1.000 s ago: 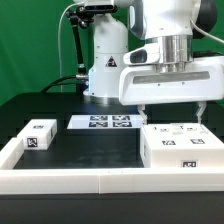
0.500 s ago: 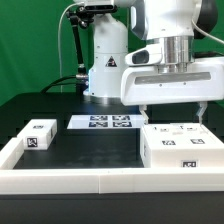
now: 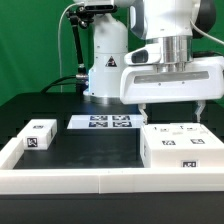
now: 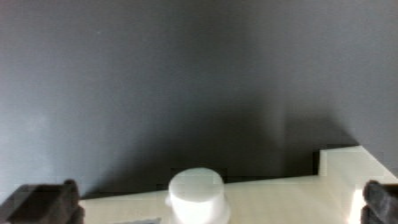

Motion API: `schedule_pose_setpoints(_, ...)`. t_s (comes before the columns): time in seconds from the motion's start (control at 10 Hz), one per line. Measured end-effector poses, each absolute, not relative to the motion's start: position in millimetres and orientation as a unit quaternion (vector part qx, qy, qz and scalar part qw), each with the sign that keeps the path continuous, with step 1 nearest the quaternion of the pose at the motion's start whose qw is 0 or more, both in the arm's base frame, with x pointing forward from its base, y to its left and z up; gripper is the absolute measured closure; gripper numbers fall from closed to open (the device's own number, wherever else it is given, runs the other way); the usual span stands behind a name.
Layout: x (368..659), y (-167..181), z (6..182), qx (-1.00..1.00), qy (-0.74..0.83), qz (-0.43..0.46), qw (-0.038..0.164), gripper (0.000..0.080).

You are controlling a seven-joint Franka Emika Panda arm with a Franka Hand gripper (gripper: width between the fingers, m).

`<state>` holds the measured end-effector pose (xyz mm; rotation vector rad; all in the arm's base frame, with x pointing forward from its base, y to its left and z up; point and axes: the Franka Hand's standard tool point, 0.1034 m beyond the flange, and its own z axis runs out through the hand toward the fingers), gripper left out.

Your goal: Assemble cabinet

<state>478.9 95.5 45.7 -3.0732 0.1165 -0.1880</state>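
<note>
Green backdrop, black table with a white rim, and I'm watching the cabinet at the exterior view's right, near the front rim, with tags on its top and on the side facing the camera. The jaws are spread wide and empty, hanging just by its far edge, one fingertip toward each end. For a clean grasp I'd centre them across the body and square them to its sides before descending, then close gently so it doesn't skate. The small white cube sits well apart at the exterior view's left, with the marker board between them, further back. Hard to call: the cabinet's far end runs off frame. The blurry wrist view gives only a white edge with a rounded nub that I can't identify. Fingertip clearance I can't judge either.
</note>
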Motion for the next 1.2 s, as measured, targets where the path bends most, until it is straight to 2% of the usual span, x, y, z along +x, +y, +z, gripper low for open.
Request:
schedule_pose_setpoints(0.3,475,104,43.2,-0.998,0.033,-0.053,0.027,0.0003)
schedule_pose_setpoints(0.6,469,102,27.2,-0.999,0.018,-0.048,0.009,0.0003)
schedule_pose_setpoints(1.2,468,97,21.4,-0.999,0.016,-0.046,0.005,0.0003)
